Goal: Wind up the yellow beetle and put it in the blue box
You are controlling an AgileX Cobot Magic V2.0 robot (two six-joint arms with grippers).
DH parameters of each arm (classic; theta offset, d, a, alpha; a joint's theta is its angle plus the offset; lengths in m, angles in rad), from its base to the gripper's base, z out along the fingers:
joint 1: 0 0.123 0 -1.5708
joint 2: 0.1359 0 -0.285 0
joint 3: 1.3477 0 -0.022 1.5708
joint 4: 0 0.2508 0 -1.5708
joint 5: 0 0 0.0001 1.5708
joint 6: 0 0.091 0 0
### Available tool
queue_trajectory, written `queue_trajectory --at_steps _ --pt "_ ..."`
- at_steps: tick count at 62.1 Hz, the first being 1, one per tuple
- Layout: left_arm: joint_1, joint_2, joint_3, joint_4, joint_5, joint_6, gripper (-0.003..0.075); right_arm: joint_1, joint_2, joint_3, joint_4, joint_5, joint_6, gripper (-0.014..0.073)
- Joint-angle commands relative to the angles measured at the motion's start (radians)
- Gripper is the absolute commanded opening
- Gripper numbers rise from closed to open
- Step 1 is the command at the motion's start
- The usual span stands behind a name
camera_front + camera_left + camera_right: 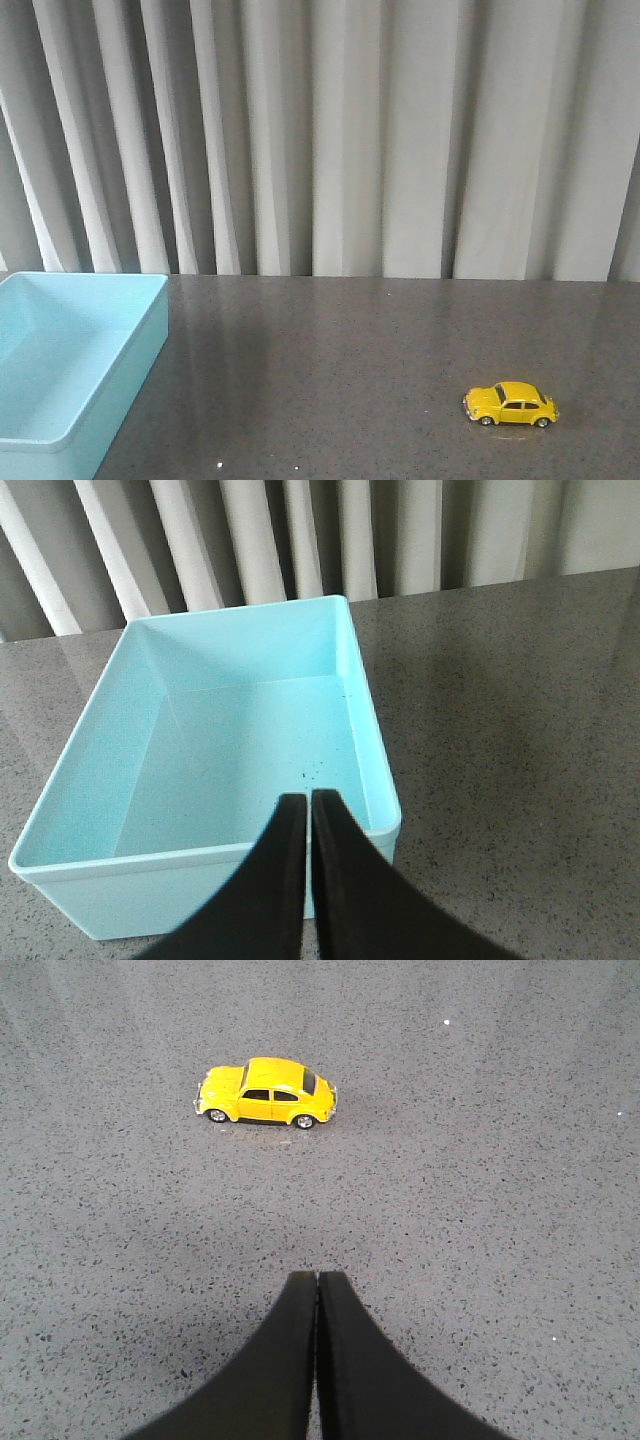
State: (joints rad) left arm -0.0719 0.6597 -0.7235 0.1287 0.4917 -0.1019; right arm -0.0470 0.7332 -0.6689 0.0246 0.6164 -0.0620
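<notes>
Yellow beetle (pixel 511 404) sits on its four wheels in the lower right of my front view, resting on the dark speckled table (pixel 350 350), with nothing touching it. Its long axis runs across the frame, side on to the camera, and I read the nose as pointing toward the left edge of the picture, the rounded tail toward the right. I count one car only. In my right wrist view the same beetle (pixel 266 1092) shows in the upper left part of the frame, again broadside, well apart from the right gripper (pixel 317 1285), whose two black fingers are pressed together with only a hairline seam between them and nothing between them. I count one blue box (pixel 135 355), cut off by the lower left corner of the front view, standing flat on the table and well apart from the car, with a wide stretch of tabletop between them. In my left wrist view the blue box (pixel 375 740) fills the middle of the frame, open side up, with a few tiny dark specks on its floor. The left gripper (pixel 309 802) shows over the box's near wall, its two fingers likewise clenched and gripping nothing. Behind the table hangs a pleated grey curtain (pixel 350 130).
</notes>
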Motion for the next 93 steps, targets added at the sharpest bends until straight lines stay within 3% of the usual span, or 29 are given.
queue_trajectory --at_steps 1,5,18,27,43,63,93 --pt "0.000 0.001 -0.033 -0.003 -0.043 -0.012 0.0041 -0.006 0.004 -0.035 -0.014 -0.059 0.000 0.0052" --pt "0.000 0.001 -0.033 -0.003 -0.027 -0.012 0.0104 -0.006 0.004 -0.035 -0.015 -0.059 0.000 0.0125" --pt "0.000 0.001 -0.033 -0.003 -0.016 -0.012 0.0407 -0.006 0.004 -0.035 -0.015 -0.059 0.000 0.0454" --pt "0.000 0.001 -0.033 -0.003 -0.012 -0.012 0.0506 -0.006 0.004 -0.035 0.025 -0.045 0.001 0.0550" --pt "-0.017 0.012 -0.036 -0.006 0.000 0.010 0.0504 -0.006 0.076 -0.098 0.091 -0.019 -0.007 0.0543" --pt "-0.210 0.114 -0.037 -0.012 -0.018 0.069 0.0504 -0.006 0.404 -0.377 0.158 0.183 -0.090 0.0543" --pt "-0.212 0.130 -0.037 -0.010 -0.024 0.068 0.0504 0.043 0.883 -0.798 0.143 0.327 -0.082 0.0543"
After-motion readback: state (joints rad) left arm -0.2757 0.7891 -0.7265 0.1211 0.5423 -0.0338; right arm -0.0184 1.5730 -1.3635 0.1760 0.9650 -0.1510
